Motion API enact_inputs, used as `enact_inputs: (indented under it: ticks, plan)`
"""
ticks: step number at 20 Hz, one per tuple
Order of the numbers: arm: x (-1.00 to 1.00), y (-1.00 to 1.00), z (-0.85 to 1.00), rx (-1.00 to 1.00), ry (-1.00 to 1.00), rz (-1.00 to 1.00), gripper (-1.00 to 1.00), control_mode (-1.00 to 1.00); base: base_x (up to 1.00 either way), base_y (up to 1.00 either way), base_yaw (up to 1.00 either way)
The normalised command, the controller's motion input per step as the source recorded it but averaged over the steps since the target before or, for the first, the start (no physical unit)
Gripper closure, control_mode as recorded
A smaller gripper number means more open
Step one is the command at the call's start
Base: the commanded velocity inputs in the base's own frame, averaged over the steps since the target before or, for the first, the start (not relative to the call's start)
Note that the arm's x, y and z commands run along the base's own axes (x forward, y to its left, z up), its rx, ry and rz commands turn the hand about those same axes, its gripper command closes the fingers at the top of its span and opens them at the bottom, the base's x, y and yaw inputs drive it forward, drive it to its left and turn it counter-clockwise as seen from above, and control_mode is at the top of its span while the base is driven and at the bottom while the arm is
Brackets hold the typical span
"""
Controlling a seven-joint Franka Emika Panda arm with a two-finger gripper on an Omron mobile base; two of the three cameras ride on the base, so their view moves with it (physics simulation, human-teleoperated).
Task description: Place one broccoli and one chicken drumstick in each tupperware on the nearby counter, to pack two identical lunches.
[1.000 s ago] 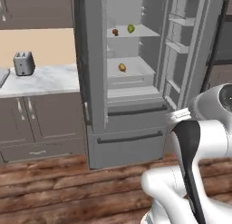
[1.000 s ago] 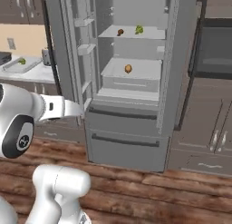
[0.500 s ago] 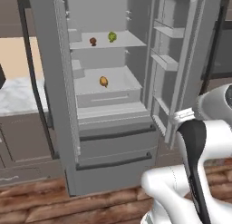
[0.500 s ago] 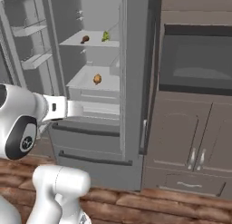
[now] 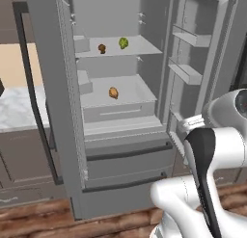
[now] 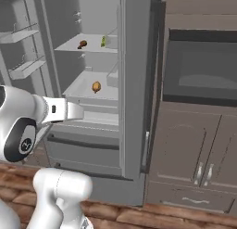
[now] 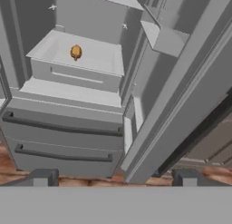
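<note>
A fridge stands open in front of me. On its upper shelf lie a green broccoli and a dark brown chicken drumstick. A golden-orange chicken drumstick lies on the lower shelf. My gripper is open and holds nothing; it hangs in front of the open fridge, higher than the freezer drawers, well short of the shelves. A strip of the white marble counter shows left of the fridge. The tupperware is out of view.
The fridge's left door and its right door with bins swing out on either side. Two freezer drawers sit below the shelves. A built-in oven over brown cabinets stands to the right. The floor is wood.
The base has driven right and toward the fridge, so the whole picture shifted: the toaster and most of the counter slid out on the left. The food has not moved.
</note>
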Motion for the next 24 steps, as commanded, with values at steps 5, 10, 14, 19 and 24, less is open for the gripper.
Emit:
enact_inputs:
  ticks: [5, 10, 14, 19, 24]
  plan:
    - [0.0, 0.0, 0.0, 0.0, 0.0, 0.0, -1.0, 1.0, 0.17, 0.21, 0.03]
    - [0.0, 0.0, 0.0, 0.0, 0.0, 0.0, -1.0, 1.0, 0.51, 0.39, 0.0]
    - [0.0, 0.0, 0.0, 0.0, 0.0, 0.0, -1.0, 1.0, 0.55, 0.36, -0.04]
    - [0.0, 0.0, 0.0, 0.0, 0.0, 0.0, -1.0, 1.0, 0.65, 0.19, 0.0]
    - [0.0, 0.0, 0.0, 0.0, 0.0, 0.0, -1.0, 1.0, 0.87, 0.23, 0.0]
